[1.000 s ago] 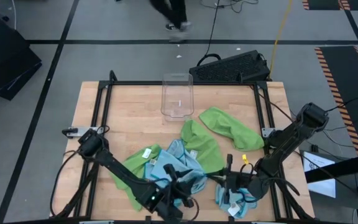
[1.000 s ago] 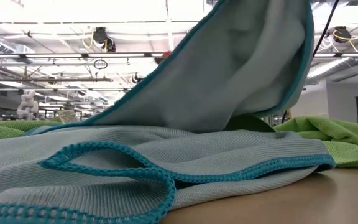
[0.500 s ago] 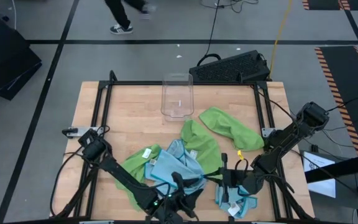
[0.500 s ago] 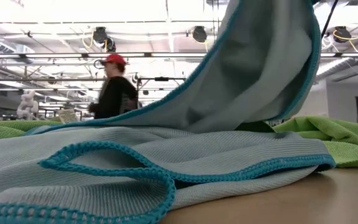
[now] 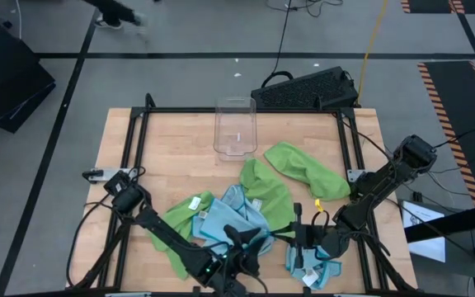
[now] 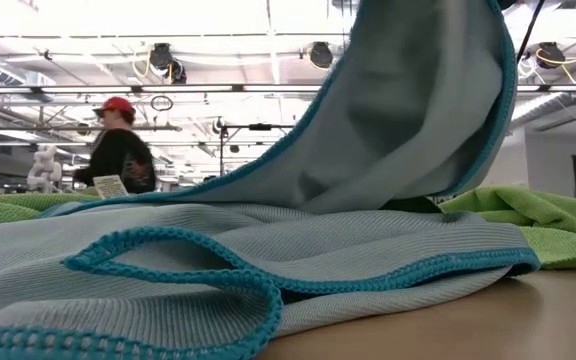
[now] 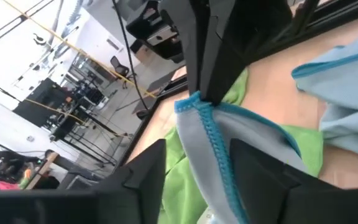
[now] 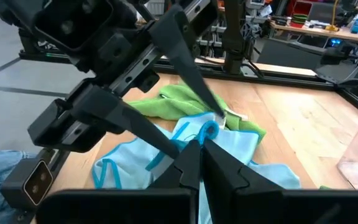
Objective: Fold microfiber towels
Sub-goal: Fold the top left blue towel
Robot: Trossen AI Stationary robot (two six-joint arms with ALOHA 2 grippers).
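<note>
The left gripper (image 5: 239, 252), at the near table (image 5: 180, 140) edge, had a light blue towel's hem between part-open jaws, closing to grip it and spread the towel for folding. The right gripper (image 5: 302, 247), jaws shut on that hem, held the towel up over another blue towel (image 5: 324, 268) near right; green towels (image 5: 299, 169) lay beyond.

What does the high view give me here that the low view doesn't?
Only the high view shows both arms, the left gripper at the light blue towel near the front edge, the right gripper over another blue towel, the clear bin and the whole table.

Only the low view shows the blue towel's raised flap hanging above its flat part, and the upper body of a person walking behind.

Both show blue cloth lying against lime green towels.
</note>
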